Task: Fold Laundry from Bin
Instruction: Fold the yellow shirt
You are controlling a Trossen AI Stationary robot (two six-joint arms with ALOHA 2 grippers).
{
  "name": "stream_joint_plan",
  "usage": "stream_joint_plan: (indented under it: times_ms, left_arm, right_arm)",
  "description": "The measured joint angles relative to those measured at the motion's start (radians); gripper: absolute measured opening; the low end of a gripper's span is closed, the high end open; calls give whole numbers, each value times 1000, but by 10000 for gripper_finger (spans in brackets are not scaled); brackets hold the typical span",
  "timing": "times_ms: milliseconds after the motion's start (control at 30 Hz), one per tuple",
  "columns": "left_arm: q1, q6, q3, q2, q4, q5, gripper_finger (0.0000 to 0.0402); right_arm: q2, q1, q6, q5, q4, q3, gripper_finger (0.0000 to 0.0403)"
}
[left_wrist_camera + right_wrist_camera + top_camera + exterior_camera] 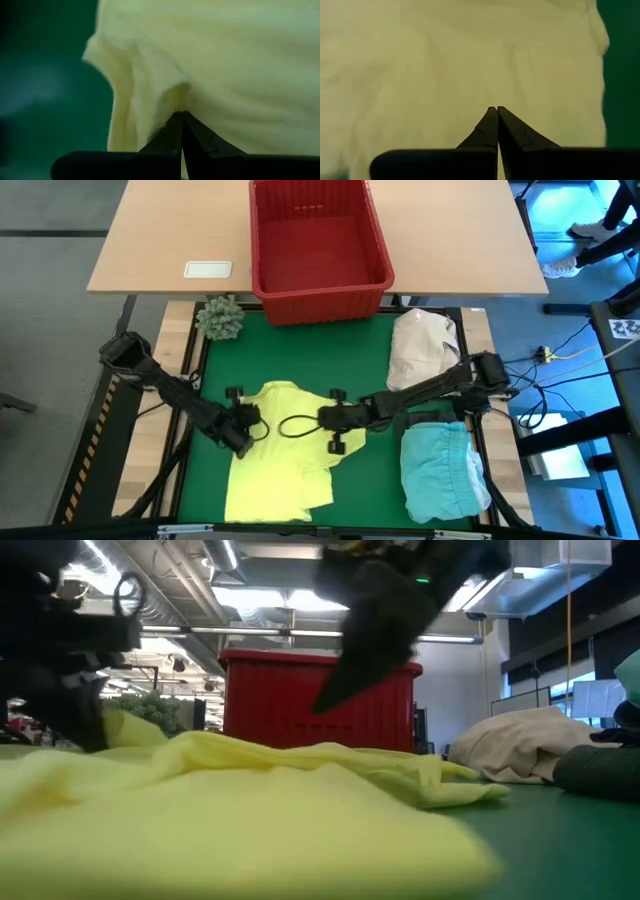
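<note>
A bright yellow shirt (275, 465) of the laundry lies spread on the green mat (370, 480). My left gripper (247, 430) is shut at the shirt's left side. My right gripper (322, 420) is shut with its tip (323, 706) above the shirt; no cloth hangs from it. The red bin (318, 240) stands on the wooden table beyond the mat. A light turquoise garment (440, 470) lies folded at the mat's near right. My left gripper pinches a gathered pucker of the yellow shirt (176, 99) between its two fingers, on the shirt's left part. The fingers slant down from the table's left. The cloth rises in a small peak at the fingers (128, 728); the rest lies on the mat.
A cream-white cloth bundle (422, 345) sits on the mat's far right, and a green spiky ball (220, 318) at its far left corner. A white card (208, 269) lies on the wooden table left of the bin. Bare mat shows between the shirt and the bin.
</note>
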Motion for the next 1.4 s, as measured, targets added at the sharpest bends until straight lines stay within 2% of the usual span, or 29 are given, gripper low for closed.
stream_joint_plan:
  times_ms: [167,333,567,733,933,1067,1233,1400]
  left_arm:
    - [92,87,0,-9,-17,-22,0]
    - [147,144,2,-41,-17,-28,0]
    - [231,198,3,-122,-48,-122,0]
    - [304,215,19,-203,-40,-164,0]
    - [278,328,97,-280,113,-135,0]
    - [239,425,102,-274,301,-69,0]
    - [200,448,102,-193,443,-5,0]
    - [178,448,102,-88,494,7,0]
  right_arm:
    - [-121,5,75,49,28,-173,0]
    - [-176,11,101,62,28,-287,0]
    - [-182,73,32,12,30,-317,0]
    - [-207,129,5,39,9,-316,0]
    - [-268,208,-64,188,-23,-316,0]
    - [-275,213,-92,203,-52,-316,2]
    - [-266,211,-203,204,-72,-316,31]
    - [-265,214,-369,186,-92,-316,103]
